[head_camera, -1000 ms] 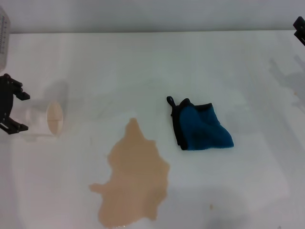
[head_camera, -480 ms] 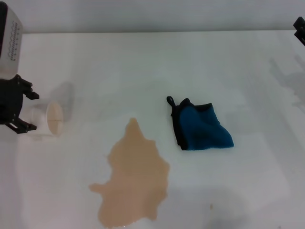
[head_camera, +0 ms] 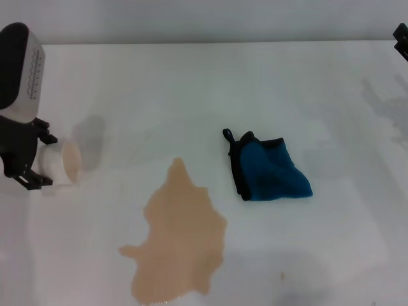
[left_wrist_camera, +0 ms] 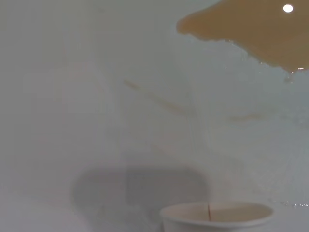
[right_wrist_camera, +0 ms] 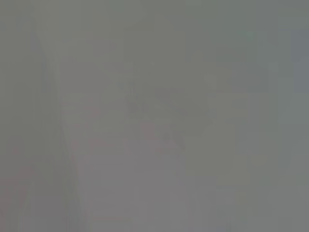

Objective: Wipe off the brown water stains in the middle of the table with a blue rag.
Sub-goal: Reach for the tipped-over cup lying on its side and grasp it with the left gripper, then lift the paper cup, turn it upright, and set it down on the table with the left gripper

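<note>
The brown water stains (head_camera: 182, 242) form one large tan puddle on the white table (head_camera: 191, 89), near the front centre; one edge of the puddle (left_wrist_camera: 251, 29) also shows in the left wrist view. The blue rag (head_camera: 271, 169) lies crumpled to the puddle's right, its black loop toward the back, with nothing touching it. At the far left my left gripper (head_camera: 39, 160) grips a small cream paper cup (head_camera: 64, 164) held on its side, mouth toward the puddle. Only a black tip of my right gripper (head_camera: 401, 39) shows at the far right edge. The right wrist view is blank grey.
The paper cup's rim (left_wrist_camera: 217, 212) fills the near edge of the left wrist view. Faint tan streaks (left_wrist_camera: 159, 101) mark the table between cup and puddle. The table's back edge (head_camera: 210, 43) meets a grey wall.
My left arm has swung rightward, bringing its white housing into view. The gripper and cup have turned, so the cup's mouth looks narrower. Rag, puddle and right arm have not moved.
</note>
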Robot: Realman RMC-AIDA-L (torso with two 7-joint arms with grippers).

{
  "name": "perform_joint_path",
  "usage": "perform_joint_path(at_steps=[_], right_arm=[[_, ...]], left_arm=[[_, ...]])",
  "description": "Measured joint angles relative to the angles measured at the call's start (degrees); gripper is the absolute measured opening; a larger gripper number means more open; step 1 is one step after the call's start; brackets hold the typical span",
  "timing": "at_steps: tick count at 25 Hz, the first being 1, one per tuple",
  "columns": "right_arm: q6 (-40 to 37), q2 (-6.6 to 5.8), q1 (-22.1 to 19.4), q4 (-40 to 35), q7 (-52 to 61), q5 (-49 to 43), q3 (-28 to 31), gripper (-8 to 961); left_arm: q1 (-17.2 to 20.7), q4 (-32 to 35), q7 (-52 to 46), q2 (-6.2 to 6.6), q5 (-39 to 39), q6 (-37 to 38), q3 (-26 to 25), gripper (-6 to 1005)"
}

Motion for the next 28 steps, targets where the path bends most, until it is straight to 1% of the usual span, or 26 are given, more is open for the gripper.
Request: perform_joint_path(at_steps=[9, 19, 28], right_arm=[[0.0, 0.07, -0.2, 0.0, 0.3, 0.0, 0.0, 868], [0.0, 0.09, -0.1, 0.0, 0.3, 0.1, 0.0, 868], [0.3, 0.09, 0.0, 0.0, 0.1, 0.4, 0.0, 869]], left_arm=[[0.0, -2.0, 0.0, -0.44, 0.2, -1.9, 0.0, 821], [-0.1, -1.8, -1.0, -0.51, 0.2, -2.2, 0.0, 817], [0.1, -1.0, -1.0, -0.54, -0.3, -2.8, -0.8, 777]])
